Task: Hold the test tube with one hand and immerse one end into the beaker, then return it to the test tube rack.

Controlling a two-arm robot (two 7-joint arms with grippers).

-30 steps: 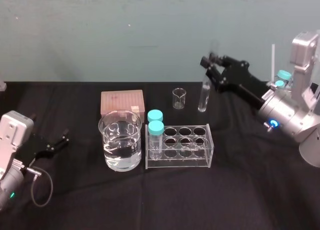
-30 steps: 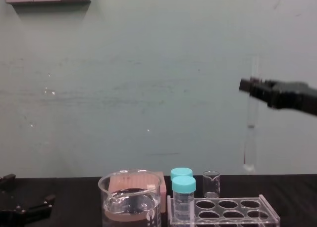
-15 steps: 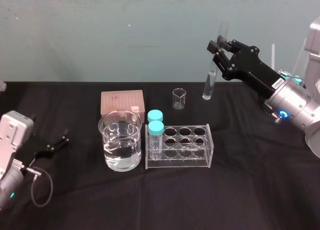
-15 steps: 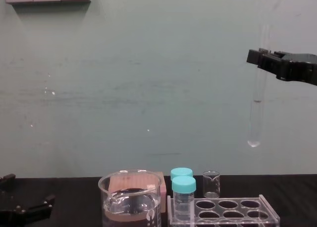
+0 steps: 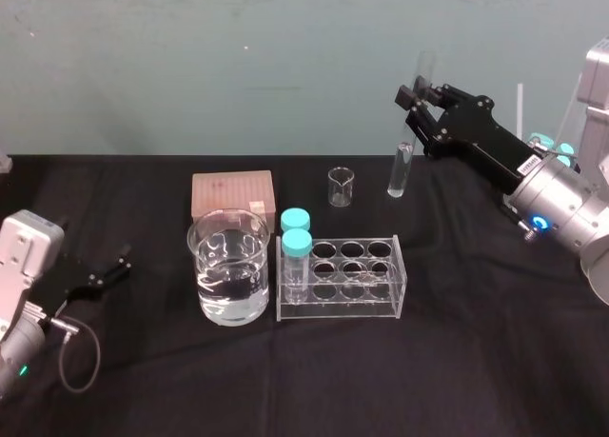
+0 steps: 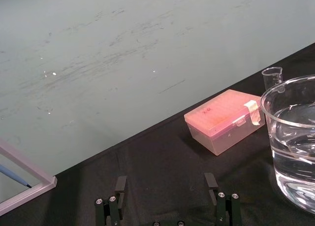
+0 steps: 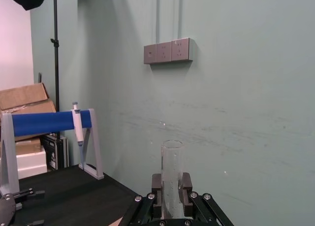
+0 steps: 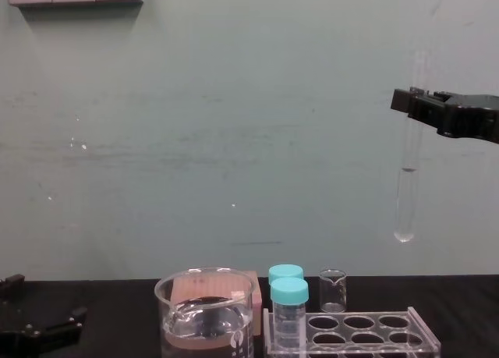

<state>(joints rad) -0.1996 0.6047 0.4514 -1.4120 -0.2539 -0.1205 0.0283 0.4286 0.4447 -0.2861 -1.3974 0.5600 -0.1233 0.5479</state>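
The beaker [image 5: 228, 280] stands on the table [image 5: 476, 361], just left of the rack [image 5: 341, 280], and the box [image 5: 232, 194] is behind it. Two vials [image 5: 296, 256] sit in the rack's left end. The small beaker [image 5: 340, 187] stands behind the rack. My right gripper [image 5: 419, 96] holds the test tube [image 5: 400, 170] in the air, behind the rack's right end. My left gripper [image 5: 116, 268] is far left.

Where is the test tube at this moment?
In the chest view the test tube hangs nearly upright in the right gripper, on the right side, far higher than the test tube rack.
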